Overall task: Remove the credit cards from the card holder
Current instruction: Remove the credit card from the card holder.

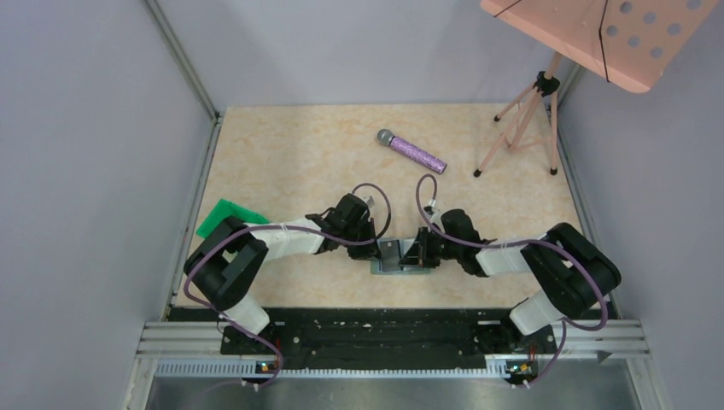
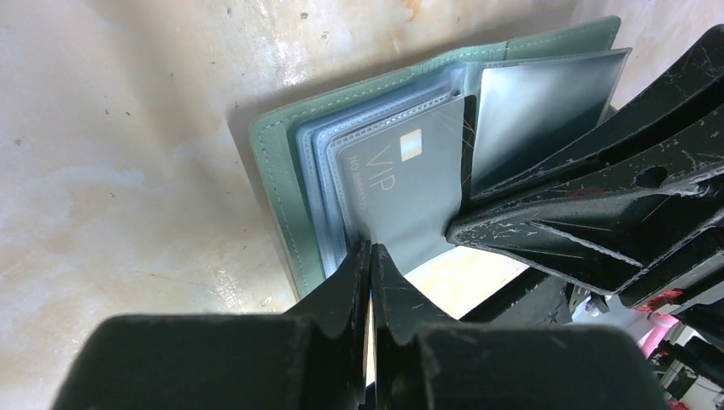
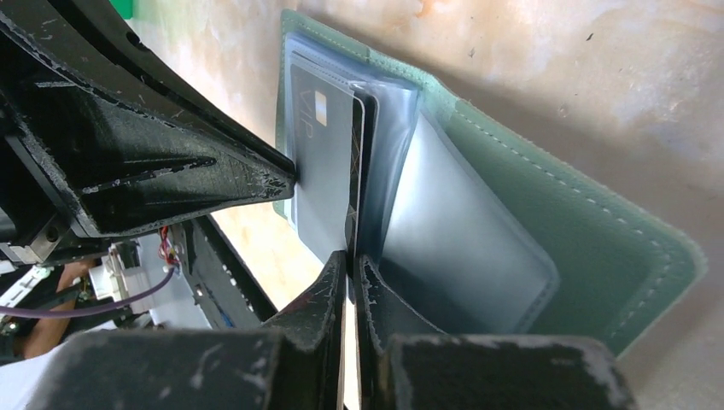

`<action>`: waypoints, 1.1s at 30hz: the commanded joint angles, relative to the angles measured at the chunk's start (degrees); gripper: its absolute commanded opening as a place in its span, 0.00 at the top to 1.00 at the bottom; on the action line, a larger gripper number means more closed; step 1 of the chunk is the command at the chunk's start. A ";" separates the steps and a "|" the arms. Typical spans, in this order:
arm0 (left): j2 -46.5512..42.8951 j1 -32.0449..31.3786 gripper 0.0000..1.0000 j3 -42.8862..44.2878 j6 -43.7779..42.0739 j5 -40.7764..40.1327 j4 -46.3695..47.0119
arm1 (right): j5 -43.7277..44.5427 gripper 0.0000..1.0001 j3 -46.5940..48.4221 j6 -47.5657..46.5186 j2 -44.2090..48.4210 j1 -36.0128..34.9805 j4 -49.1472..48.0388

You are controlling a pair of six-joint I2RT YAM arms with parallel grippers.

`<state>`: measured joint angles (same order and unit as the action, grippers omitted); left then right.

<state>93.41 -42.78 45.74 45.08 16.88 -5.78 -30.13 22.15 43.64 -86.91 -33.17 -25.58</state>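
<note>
On the marbled beige table [image 1: 299, 154], grey walls [image 1: 85, 171] around:
left gripper [image 2: 370, 256] pinches the card holder [image 2: 282, 171]; right gripper [image 3: 348, 260] clamps a credit card [image 3: 329, 171].

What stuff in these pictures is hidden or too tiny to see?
- Top view: the card holder is mostly covered by the left pincer and right pincer.
- Left wrist view: small print on the VIP card is too tiny to read.
- Right wrist view: the dark card, edge-on, hides its face.
- Top view: the pink music stand runs off the top edge.

1 card holder [image 2: 277, 188], 1 microphone [image 1: 412, 150], 1 stand [image 1: 589, 30], 1 green sheet [image 1: 224, 215]
</note>
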 commanded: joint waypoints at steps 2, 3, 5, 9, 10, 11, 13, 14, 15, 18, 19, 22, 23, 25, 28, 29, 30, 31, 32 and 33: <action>1.41 -0.28 0.93 -0.14 -0.88 -3.36 -3.75 | -0.62 1.00 0.22 -2.12 2.22 1.57 -0.10; 1.53 -0.28 0.93 -0.11 -1.07 -3.38 -3.83 | -0.67 1.00 0.06 -2.30 2.77 1.97 0.51; 1.46 -0.28 0.93 -0.59 -1.50 -2.65 -2.91 | -1.18 1.00 -0.17 -2.83 3.40 2.53 1.40; 1.42 -0.28 0.93 -0.91 -1.74 -3.29 -3.21 | -2.89 0.97 -0.66 -2.81 3.78 2.91 0.99; 1.48 -0.28 0.93 -0.91 -1.68 -3.43 -3.31 | -3.23 0.99 -0.89 -2.59 3.77 2.93 0.39; 1.51 -0.28 0.93 -0.98 -1.70 -3.52 -3.35 | -3.60 1.00 -0.98 -2.46 3.70 2.91 0.02; 1.66 -0.28 0.93 -1.00 -1.74 -3.60 -3.43 | -4.00 1.00 -0.83 -2.22 3.64 2.93 -0.13; 1.79 -0.28 0.93 -1.00 -1.75 -3.69 -3.52 | -4.12 1.00 -0.69 -2.16 3.74 2.93 0.09; 1.88 -0.28 0.93 -0.93 -1.69 -3.72 -3.60 | -4.03 1.00 -0.65 -2.04 3.93 2.92 0.47; 2.01 -0.28 0.93 -0.75 -1.74 -3.83 -3.94 | -3.28 0.88 -0.91 -1.89 4.82 3.20 1.48; 1.97 -0.28 0.93 -0.65 -1.75 -3.94 -4.09 | -3.45 0.96 -1.01 -1.97 5.09 3.32 1.39; 2.09 -0.28 0.93 -0.53 -1.51 -4.22 -4.59 | -4.48 1.00 -1.21 -1.42 5.26 3.68 0.74; 2.13 -0.28 0.93 -0.53 -1.51 -4.11 -4.51 | -4.83 1.00 -1.13 -0.98 5.33 3.86 0.44; 2.16 -0.28 0.93 -0.46 -1.46 -4.05 -4.57 | -5.04 1.00 -1.03 -0.56 5.67 4.11 0.51; 2.36 -0.29 0.93 -0.11 -1.53 -4.12 -5.00 | -5.18 1.00 -0.86 -0.32 6.42 4.28 0.89; 2.39 -0.28 0.93 -0.10 -1.51 -4.23 -5.03 | -5.20 1.00 -0.81 -0.44 6.67 4.44 1.20; 2.32 -0.28 0.93 -0.05 -1.51 -4.27 -5.11 | -5.14 1.00 -0.64 -0.65 6.89 4.63 1.68; 2.30 -0.28 0.93 -0.06 -1.49 -4.24 -5.12 | -4.93 1.00 -0.65 -0.77 7.41 4.86 2.47; 2.35 -0.28 0.93 -0.05 -1.49 -4.30 -5.12 | -4.54 1.00 -0.47 -1.13 7.86 5.05 3.98; 2.39 -0.28 0.93 -0.06 -1.49 -4.36 -5.18 | -3.98 1.00 -0.30 -1.62 8.32 5.31 5.58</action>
<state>93.56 -43.00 45.78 45.04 16.60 -6.20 -34.33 21.32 43.09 -81.80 -29.19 -21.96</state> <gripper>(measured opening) 0.073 0.005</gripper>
